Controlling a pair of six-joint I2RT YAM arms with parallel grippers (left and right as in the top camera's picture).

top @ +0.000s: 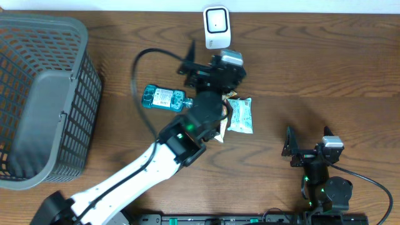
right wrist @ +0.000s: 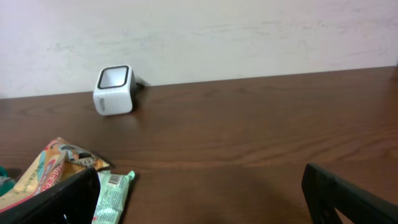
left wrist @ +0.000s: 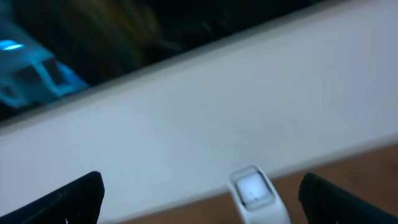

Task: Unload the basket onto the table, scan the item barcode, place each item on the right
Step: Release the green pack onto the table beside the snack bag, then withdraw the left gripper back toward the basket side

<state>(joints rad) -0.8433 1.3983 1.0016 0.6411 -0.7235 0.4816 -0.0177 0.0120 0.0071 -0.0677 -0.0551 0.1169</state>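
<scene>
**Left hand** (top: 209, 60): fingers spread wide. In the left wrist view the barcode scanner (left wrist: 255, 193) and the pale wall (left wrist: 217, 106) show through the gap. The hand sits over the middle of the tabletop (top: 325, 56), near the scanner and pointing at it.

**Right hand** (right wrist: 200, 174): fingers spread wide, with bare wood, a packet, the scanner and the wall visible between them. It sits low near the front edge on the right, well apart from the left arm.

**Scanner:** stands at the far edge of the tabletop, against the wall, with its window facing the hands.

**Items:**
- The teal bottle (top: 164, 98) lies on its side just left of the left arm, well below it.
- The green-and-white packet (top: 240, 115) lies flat just right of the arm.
- The orange packet (top: 220, 134) is partly hidden under the arm. It touches the green-and-white packet's near corner.

All three lie between the scanner and the front edge. No hand holds any of them.

**Edges:**
- The grey mesh basket (top: 81, 37) fills the left end, and its right wall is well apart from the bottle.
- A black cable (top: 134, 69) loops between the basket and the left hand.

**Open room:** bare wood runs from the scanner across the right half to the right hand, and from the packets to the right edge.
</scene>
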